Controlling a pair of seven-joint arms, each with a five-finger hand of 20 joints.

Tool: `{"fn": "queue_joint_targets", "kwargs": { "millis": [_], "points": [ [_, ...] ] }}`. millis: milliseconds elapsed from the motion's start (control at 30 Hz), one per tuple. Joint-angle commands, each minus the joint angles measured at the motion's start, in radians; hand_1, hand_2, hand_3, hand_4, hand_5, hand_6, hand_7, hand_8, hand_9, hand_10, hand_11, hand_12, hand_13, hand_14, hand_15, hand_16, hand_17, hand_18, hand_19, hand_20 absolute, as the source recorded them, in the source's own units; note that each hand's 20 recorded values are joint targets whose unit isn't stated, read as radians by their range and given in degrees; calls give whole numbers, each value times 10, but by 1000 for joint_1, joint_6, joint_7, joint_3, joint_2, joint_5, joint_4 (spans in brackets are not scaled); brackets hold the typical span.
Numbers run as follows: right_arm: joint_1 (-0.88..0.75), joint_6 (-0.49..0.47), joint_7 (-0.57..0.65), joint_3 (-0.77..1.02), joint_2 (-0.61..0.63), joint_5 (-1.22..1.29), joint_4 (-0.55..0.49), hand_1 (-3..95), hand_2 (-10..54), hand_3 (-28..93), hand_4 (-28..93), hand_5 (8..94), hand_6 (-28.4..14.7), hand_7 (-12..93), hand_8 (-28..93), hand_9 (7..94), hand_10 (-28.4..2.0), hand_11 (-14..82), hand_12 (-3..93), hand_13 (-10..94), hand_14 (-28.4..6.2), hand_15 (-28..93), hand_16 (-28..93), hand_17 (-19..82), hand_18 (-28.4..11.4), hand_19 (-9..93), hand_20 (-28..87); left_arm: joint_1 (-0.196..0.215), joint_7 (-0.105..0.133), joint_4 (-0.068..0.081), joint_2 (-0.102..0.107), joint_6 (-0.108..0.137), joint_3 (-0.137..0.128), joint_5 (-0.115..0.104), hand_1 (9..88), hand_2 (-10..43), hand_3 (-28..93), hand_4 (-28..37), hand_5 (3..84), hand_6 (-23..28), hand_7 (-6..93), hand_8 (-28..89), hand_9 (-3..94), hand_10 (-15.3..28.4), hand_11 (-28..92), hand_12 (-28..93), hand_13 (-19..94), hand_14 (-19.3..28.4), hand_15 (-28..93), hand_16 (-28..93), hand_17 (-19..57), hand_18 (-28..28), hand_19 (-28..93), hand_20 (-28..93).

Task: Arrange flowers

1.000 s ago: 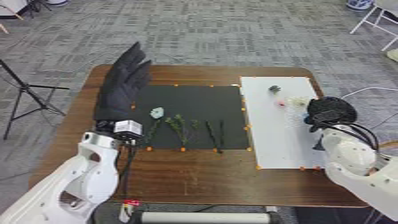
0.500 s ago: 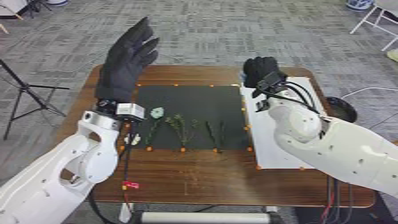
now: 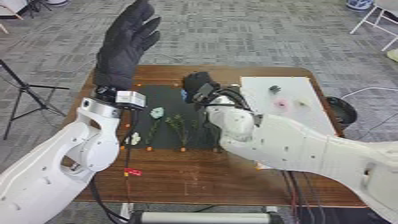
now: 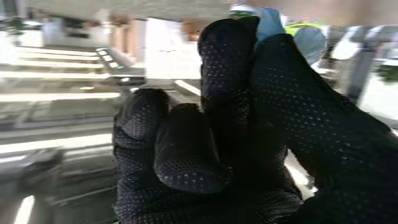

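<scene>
Pinching pale-blue piece (image 4: 269,23) in my right robot hand (image 3: 200,82), twelve o'clock over black mat (image 3: 165,94). Keeping left robot hand (image 3: 123,47), eleven o'clock, fingers straight. Pale flower (image 3: 157,112), green sprigs (image 3: 177,124) lying around nine.

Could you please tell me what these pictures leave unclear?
Light blue thing, right wrist view: partly hidden by the right hand.
Right side of the black mat, head view: partly covered by the right arm.
Near end of the white board, head view: mostly behind that arm.
</scene>
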Motion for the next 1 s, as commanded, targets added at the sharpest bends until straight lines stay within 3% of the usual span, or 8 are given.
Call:
{"fn": "queue_joint_targets", "kwargs": {
  "millis": [33,267,733,1000],
  "points": [
    [24,-14,-59,-47,-57,-18,-1,472,-95,842,-216,752,14,407,27,821,-65,277,485,745,-59,908,277,372,-186,885,414,11,3,-5,-23,-13,-12,4,251,-52,679,-267,260,12,153,-73,196,92,140,201,157,131,174,81,-124,187,318,126],
    [35,-25,-61,-74,-74,-51,16,471,-95,842,-217,753,15,406,20,821,-65,274,483,744,-60,907,279,370,-186,883,415,10,1,-2,-32,-15,-11,6,252,-51,678,-267,260,12,153,-72,196,92,139,201,157,132,174,81,-124,187,317,126],
    [31,-51,-22,-69,-39,-67,34,463,-95,841,-222,725,17,404,7,805,-60,241,474,730,-61,908,282,358,-183,873,420,9,3,-3,-17,-15,-1,-7,252,-51,678,-267,261,12,152,-71,197,94,140,201,157,132,172,83,-125,187,316,126],
    [22,-41,-32,-61,-18,-66,1,440,-95,830,-228,700,18,393,-7,791,-61,201,464,714,-64,909,282,344,-183,862,427,11,-8,3,-24,-21,-5,-1,250,-51,680,-268,261,11,152,-72,197,94,138,201,158,131,171,82,-125,187,316,126]
  ]
}}
